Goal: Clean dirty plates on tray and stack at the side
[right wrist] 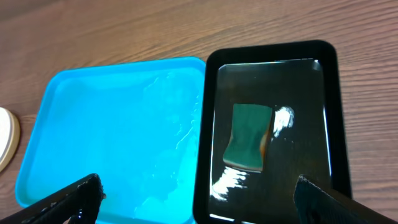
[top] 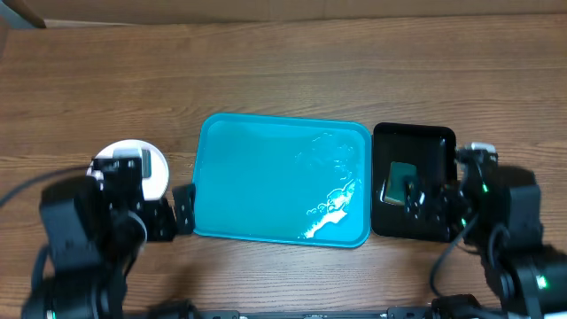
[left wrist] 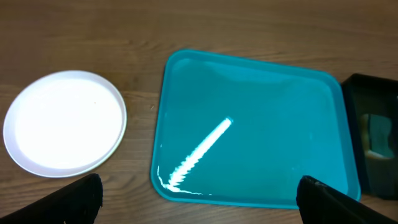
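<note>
The turquoise tray [top: 266,182] lies mid-table with no plates on it; it also shows in the left wrist view [left wrist: 261,130] and the right wrist view [right wrist: 112,130]. A white plate [top: 158,167] lies on the table left of the tray, clean-looking in the left wrist view [left wrist: 65,121]; I cannot tell whether others lie beneath it. Its edge shows in the right wrist view [right wrist: 5,146]. My left gripper [left wrist: 199,202] is open and empty near the tray's front left corner. My right gripper [right wrist: 199,202] is open and empty over the front of the black tray.
A smaller black tray [top: 438,142] sits right of the turquoise one and holds a green sponge [top: 400,180], seen also in the right wrist view [right wrist: 249,137]. Wet streaks glint on the turquoise tray's right side [top: 330,208].
</note>
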`<state>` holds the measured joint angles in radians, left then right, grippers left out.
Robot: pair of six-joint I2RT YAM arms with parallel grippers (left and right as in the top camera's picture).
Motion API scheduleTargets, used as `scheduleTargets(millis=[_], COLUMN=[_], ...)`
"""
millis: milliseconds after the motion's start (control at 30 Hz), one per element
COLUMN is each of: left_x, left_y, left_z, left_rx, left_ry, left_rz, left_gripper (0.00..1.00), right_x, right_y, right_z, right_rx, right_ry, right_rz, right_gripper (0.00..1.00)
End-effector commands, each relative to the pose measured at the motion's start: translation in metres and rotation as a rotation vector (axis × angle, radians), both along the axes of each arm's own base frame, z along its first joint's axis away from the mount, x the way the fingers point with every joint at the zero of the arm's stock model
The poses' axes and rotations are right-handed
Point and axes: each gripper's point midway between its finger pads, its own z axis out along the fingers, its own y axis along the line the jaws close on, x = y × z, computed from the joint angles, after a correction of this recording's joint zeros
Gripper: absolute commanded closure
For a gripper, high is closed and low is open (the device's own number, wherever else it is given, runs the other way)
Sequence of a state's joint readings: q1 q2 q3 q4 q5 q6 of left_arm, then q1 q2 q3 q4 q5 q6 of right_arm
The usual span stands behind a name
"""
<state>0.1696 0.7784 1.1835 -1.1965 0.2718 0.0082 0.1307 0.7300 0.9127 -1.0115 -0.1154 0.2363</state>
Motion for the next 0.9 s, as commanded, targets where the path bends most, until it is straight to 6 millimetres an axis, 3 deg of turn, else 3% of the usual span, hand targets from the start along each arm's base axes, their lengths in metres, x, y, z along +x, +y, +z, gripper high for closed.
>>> scheduleTargets(millis=[0,233,367,867], left_x=[-0.014,-0.031,-0.024,-0.023], left_y=[-0.011,-0.05,-0.046,-0.038], left_z=[-0.017,-0.052,-0.059,-0.063], left_rx=[-0.003,-0.032,-0.017,0.018], left_ry=[0.004,-0.021,-0.022,-0.005], left_rz=[-0.071,-0.375,-0.362,-0.332], left_gripper=[0.0,0.0,0.0,0.0], right_x=[-0.01,-0.014,-0.013,-0.012], right_y=[-0.004,-0.006,-0.014,-0.014], right_z=[0.005,0.003,0.003,0.003], right_rx=[0.002,-0.008,-0.039,-0.039], right_ry=[-0.036,-0.031,-0.038,-0.037], right_rz=[-0.014,-0.023,-0.057,-0.057], right_gripper=[0.0,0.0,0.0,0.0])
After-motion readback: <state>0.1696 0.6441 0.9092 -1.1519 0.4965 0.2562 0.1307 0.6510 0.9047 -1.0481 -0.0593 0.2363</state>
